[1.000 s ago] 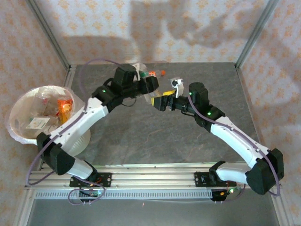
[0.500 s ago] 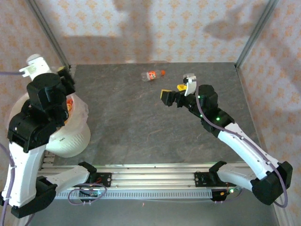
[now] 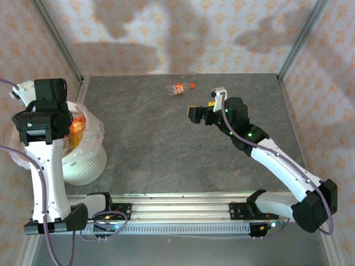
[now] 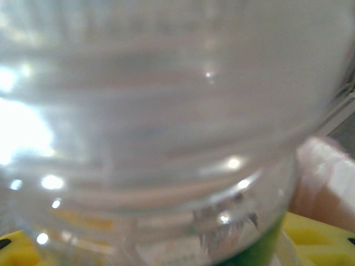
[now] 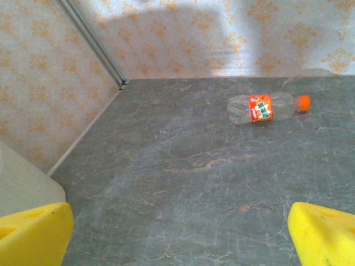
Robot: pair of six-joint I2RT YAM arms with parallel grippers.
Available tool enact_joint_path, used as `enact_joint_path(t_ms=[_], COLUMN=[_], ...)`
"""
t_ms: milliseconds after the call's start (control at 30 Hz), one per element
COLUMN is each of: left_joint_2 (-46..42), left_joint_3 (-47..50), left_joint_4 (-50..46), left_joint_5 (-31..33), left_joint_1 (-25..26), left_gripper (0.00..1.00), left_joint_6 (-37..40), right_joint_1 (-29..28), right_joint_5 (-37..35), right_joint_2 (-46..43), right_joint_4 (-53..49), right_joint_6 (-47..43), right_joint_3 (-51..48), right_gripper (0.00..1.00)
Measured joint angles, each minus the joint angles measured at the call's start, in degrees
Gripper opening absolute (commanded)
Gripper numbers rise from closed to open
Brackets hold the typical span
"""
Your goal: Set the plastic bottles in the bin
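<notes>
The bin (image 3: 89, 164), a pale round bucket with a thin white bag, stands at the table's left edge with several bottles inside, one with an orange label (image 3: 76, 128). My left arm hangs over it. In the left wrist view my left gripper (image 4: 173, 248) is shut on a clear plastic bottle (image 4: 166, 122) with a green label, pressed close to the lens between the yellow fingers (image 4: 327, 238). Another plastic bottle (image 3: 180, 87) (image 5: 260, 108), with an orange label and cap, lies on its side at the far middle. My right gripper (image 3: 203, 109) (image 5: 180, 233) is open and empty, short of it.
The grey stone-pattern table (image 3: 166, 149) is boxed in by patterned walls with metal corner posts (image 3: 299, 36). The arms' rail (image 3: 177, 213) runs along the near edge. My right arm (image 3: 277, 163) stretches diagonally across the right half.
My left arm has swung from the far middle of the table over to the bin with the green-label bottle in its grip. My right gripper shifted slightly right and towards the far side.
</notes>
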State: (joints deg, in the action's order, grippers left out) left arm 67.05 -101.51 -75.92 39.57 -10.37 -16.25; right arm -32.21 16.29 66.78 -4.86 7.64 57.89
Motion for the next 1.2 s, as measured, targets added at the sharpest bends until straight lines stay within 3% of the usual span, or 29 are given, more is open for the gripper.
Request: enact_joint_path(t_ms=[267,333,700,800,1000,1133,1200], left_joint_2=[0.57,1.64,4.11,4.02,-0.55,-4.09,-4.68], left_joint_3=[2.54,2.58,3.48,3.48,8.02,9.35,9.35], left_joint_4=[-3.65,-4.72,-3.5,-2.4,2.82,5.68,7.23], left_joint_5=[-1.92,-2.67,-3.78,-6.86,-14.05,-18.88,-21.55], left_joint_1=[-12.63,-13.73,-15.65,-15.93,-15.93,-15.93,-15.96], left_gripper=[0.66,0.69,0.72,0.75,0.81,0.97,1.0], left_joint_6=[0.37,1.11,3.1,2.84,-5.55,-11.96,-13.77], right_joint_1=[0.0,0.0,0.0,0.0,0.0,0.0,0.0], right_joint_5=[1.55,2.05,4.74,4.7,4.7,4.68,4.48], right_joint_2=[5.81,7.23,12.61,12.61,12.61,12.59,12.44], right_joint_4=[-5.01,-5.44,-5.68,-5.75,-5.66,-5.4,-5.35], right_joint_6=[-0.44,-0.17,5.88,6.14,7.8,8.44,8.41], right_joint_3=[7.48,8.55,9.62,9.62,9.6,9.51,9.11], right_gripper=[0.99,0.99,0.99,0.99,0.99,0.99,0.99])
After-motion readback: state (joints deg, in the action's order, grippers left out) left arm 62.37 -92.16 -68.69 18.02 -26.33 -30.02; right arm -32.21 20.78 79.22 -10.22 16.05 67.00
